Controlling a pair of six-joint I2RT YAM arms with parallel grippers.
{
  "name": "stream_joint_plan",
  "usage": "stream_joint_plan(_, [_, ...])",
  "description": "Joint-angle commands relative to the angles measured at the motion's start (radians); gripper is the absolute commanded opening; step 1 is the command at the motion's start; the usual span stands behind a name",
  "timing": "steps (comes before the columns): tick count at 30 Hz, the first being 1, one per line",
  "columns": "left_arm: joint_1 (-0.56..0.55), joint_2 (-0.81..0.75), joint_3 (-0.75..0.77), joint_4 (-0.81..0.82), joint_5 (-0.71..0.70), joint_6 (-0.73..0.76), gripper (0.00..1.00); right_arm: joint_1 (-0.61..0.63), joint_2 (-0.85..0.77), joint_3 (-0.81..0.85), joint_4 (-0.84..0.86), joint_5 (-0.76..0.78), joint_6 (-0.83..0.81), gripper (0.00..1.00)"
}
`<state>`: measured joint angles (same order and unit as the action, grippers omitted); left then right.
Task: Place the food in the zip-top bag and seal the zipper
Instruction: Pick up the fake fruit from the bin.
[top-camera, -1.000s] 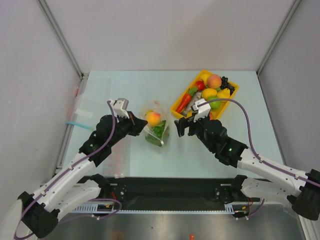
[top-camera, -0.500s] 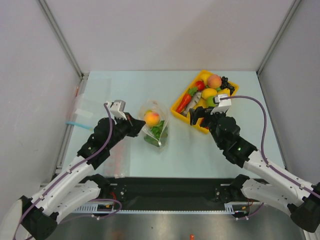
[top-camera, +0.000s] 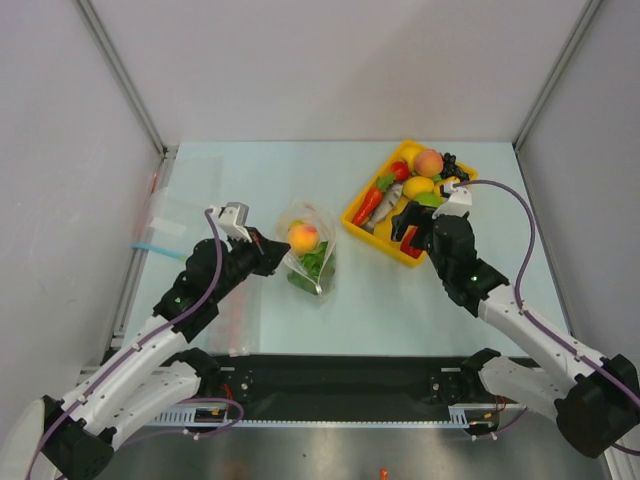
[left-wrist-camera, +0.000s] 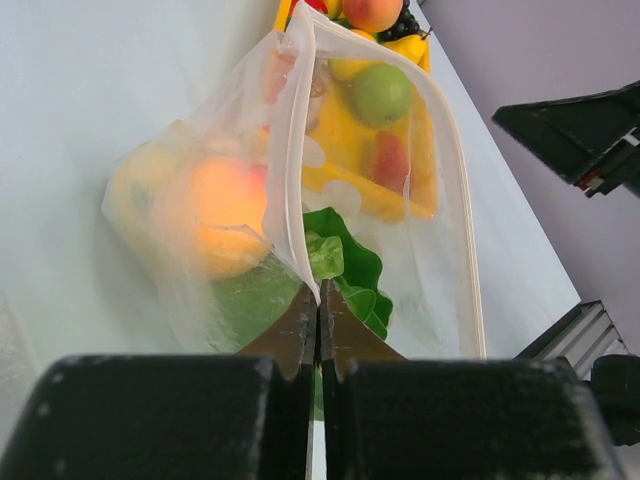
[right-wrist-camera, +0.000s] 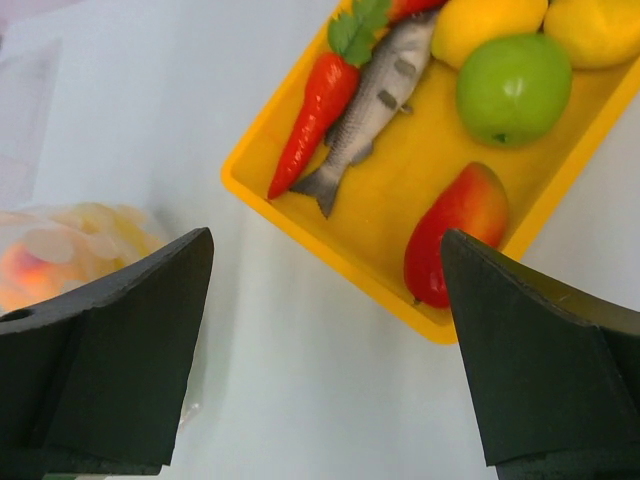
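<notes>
Bag: the zip-top bag (top-camera: 310, 255) slumps on the table left of the yellow tray (top-camera: 352, 222), close beside it, with its mouth gaping.
Contents: a peach (top-camera: 304, 238) and lettuce (top-camera: 318, 262) lie inside.
Handling: thin, soft film, probably light and slippery. It would likely collapse if let go, so the firmer zipper (left-wrist-camera: 296, 150) looks like the best hold.
Loose food: a mango (right-wrist-camera: 455, 232) and a green apple (right-wrist-camera: 513, 88) lie in the tray. They look smooth, hard and light, so a pinch across the mango's narrow middle seems safest.
Left gripper (left-wrist-camera: 318, 310): jaws pinched together on the bag's rim at the zipper, on the side away from the tray, with the arm raised above the table.
Right gripper (right-wrist-camera: 325, 240): spread wide and holding nothing. It hovers over the tray's near rim, tilted down, with the mango just inside its right finger.
</notes>
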<state>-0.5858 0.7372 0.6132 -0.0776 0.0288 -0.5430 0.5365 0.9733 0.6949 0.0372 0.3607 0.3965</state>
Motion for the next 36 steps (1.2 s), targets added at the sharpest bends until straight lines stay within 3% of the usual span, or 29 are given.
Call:
stream_joint_plan(1, [0.007, 0.016, 0.005, 0.056, 0.003, -0.018, 0.00, -0.010, 0.044, 0.052, -0.033, -0.036, 0.044, 1.00])
stream_joint_plan(7, [0.007, 0.033, 0.002, 0.071, 0.023, -0.020, 0.00, -0.017, 0.227, 0.186, -0.204, 0.038, 0.073, 0.99])
stream_joint_plan(15, [0.007, 0.027, 0.000, 0.070, 0.011, -0.017, 0.00, -0.046, 0.418, 0.310, -0.381, 0.144, 0.273, 0.93])
stream_joint_plan(28, [0.007, 0.062, 0.006, 0.073, 0.036, -0.018, 0.00, -0.153, 0.593, 0.325, -0.327, -0.025, 0.357, 0.88])
stream_joint_plan(36, [0.007, 0.065, 0.007, 0.075, 0.043, -0.015, 0.00, -0.155, 0.723, 0.417, -0.402, -0.022, 0.378, 0.88])
